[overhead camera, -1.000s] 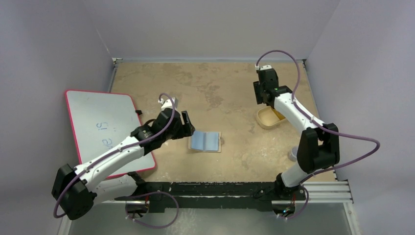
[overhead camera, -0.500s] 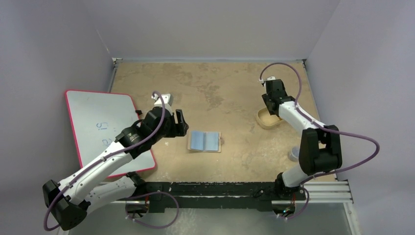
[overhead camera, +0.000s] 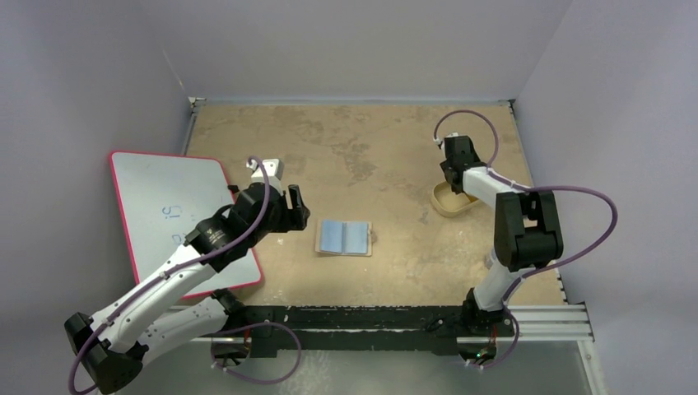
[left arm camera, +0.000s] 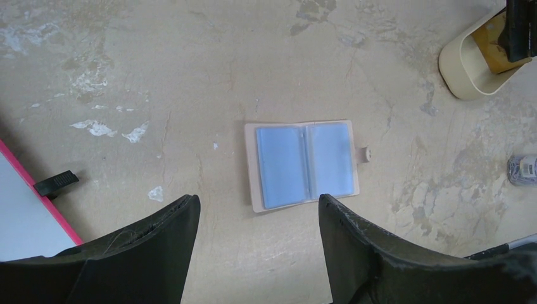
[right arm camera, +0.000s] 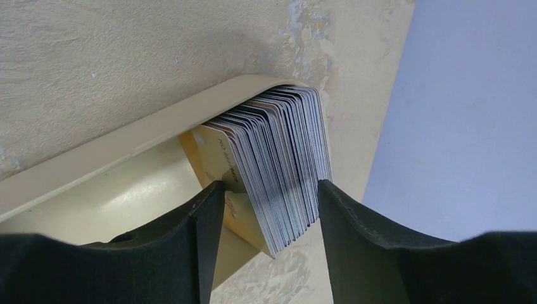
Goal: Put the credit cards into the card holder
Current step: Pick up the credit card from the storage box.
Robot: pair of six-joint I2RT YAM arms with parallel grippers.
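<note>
The card holder [overhead camera: 346, 238] lies open on the table, blue lining up, snap tab on its right; it also shows in the left wrist view [left arm camera: 304, 163]. My left gripper [overhead camera: 293, 207] is open and empty, raised just left of it. The credit cards [right arm camera: 278, 161] stand as a thick stack on edge in a tan tray [right arm camera: 126, 152], a gold one at the front. My right gripper [right arm camera: 269, 209] is open, one jaw on each side of the stack, low over the tray [overhead camera: 447, 201]. The cards are barely seen in the top view.
A whiteboard [overhead camera: 177, 214] with a pink rim lies at the left, under my left arm. A small clear cap-like object [left arm camera: 524, 170] sits at the right near my right arm's base. Walls close in the table at the back and both sides.
My left gripper has drawn back to the left, away from the card holder. My right gripper has come down and forward into the tray, around the cards.
</note>
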